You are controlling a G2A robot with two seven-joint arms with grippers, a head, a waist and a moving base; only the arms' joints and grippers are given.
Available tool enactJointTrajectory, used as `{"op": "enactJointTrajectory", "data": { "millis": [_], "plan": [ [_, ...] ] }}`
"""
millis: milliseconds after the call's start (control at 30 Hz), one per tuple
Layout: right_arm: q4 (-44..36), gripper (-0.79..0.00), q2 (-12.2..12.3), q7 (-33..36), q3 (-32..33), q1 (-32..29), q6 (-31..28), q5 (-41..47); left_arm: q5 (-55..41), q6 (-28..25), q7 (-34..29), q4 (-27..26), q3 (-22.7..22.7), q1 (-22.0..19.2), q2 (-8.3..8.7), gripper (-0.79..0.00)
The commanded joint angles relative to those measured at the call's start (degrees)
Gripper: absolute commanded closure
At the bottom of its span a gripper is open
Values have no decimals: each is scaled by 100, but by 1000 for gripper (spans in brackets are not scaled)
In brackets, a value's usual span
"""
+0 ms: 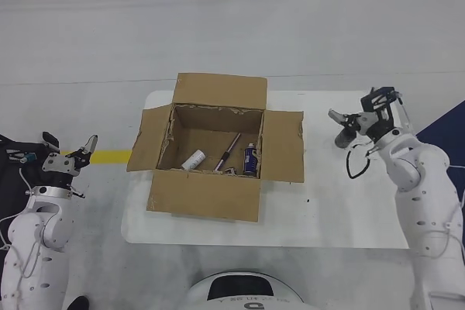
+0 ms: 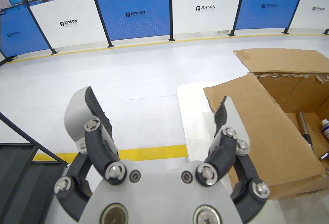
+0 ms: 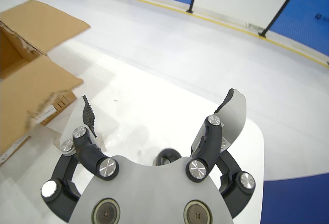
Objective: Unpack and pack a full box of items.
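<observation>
An open cardboard box stands on the left half of the white table with all flaps folded out. Inside lie a white bottle, a thin purple-and-silver stick and a blue bottle. My left gripper hangs open and empty off the table's left side, level with the box's left flap. In the left wrist view the gripper has the stick and a white-capped bottle beyond it. My right gripper is open and empty above the table's far right corner, right of the box.
A black rack stands on the floor beside the left arm. A yellow floor line runs to the table's left edge. Blue flooring lies right of the table. Bare tabletop stretches between the box and the right gripper.
</observation>
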Motion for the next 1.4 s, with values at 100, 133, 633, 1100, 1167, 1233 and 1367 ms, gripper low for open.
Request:
{"op": "enactJointTrajectory", "data": {
  "millis": [100,133,633,1100,1167,1233,1367],
  "plan": [
    [-241,-785,-6,87,-163,217,-282,258,0,0,0,0,0,0,0,-785],
    [-269,-785,-4,140,-178,233,-350,339,0,0,0,0,0,0,0,-785],
    [-348,-785,-5,200,-247,239,-419,354,0,0,0,0,0,0,0,-785],
    [-680,-785,-170,871,-1767,998,-612,77,0,0,0,0,0,0,0,-785],
    [-680,-785,-170,871,-1767,998,-612,77,0,0,0,0,0,0,0,-785],
    [-680,-785,-170,871,-1767,998,-612,77,0,0,0,0,0,0,0,-785],
    [-519,-785,-192,836,-1917,993,-647,154,0,0,0,0,0,0,0,-785]
  ]
}}
